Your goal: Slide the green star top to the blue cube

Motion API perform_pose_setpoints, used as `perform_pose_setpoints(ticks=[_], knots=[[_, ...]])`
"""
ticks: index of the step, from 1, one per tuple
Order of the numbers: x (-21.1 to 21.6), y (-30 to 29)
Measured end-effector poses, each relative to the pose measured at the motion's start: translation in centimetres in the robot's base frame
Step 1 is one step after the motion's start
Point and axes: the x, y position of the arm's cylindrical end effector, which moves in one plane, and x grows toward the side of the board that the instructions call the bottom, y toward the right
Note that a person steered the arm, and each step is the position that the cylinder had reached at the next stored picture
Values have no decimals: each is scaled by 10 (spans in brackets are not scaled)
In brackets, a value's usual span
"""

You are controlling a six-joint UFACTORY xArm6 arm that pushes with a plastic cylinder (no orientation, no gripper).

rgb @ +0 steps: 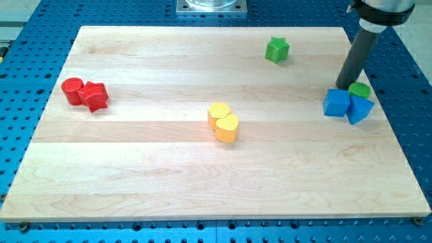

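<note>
At about 9 o'clock on the wooden board (202, 182), near the view's left edge, a red cylinder (72, 90) touches a red star-like block (96, 96) that sits at its 4 o'clock side. Moving toward the centre, 2 yellow pieces press against each other: a yellow rounded block (218, 113) and, at its 5 o'clock, a yellow heart-like block (227, 127). Farther along, at roughly 1 o'clock from the board's middle and close to the view's top edge, the green star (277, 50) stands alone, well apart from every other piece. At about 3 o'clock on the board, near the view's right edge, a cluster of 3 sits tight together: the blue cube (336, 103), a second blue block (359, 109) touching it on its 3 o'clock side with a shape I cannot make out for sure, and a green block (360, 90) partly hidden behind them at their 12 o'clock. The dark rod comes down from the view's top right, and my tip (343, 87) rests just at the blue cube's 12 o'clock edge, beside the green block at its 9 o'clock. The green star lies at about 10 o'clock from my tip, well apart from it. The arm carries no jaws, only this rod, so nothing is pinched.
</note>
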Motion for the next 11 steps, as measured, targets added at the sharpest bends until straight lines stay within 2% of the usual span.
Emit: perform_pose_setpoints(ticks=[2, 3, 4, 5, 7, 9, 10, 11], knots=[[-109, -46], [-129, -98], [-124, -151], [-84, -149], [-74, -49], [-103, -36], [-149, -36], [-163, -8]])
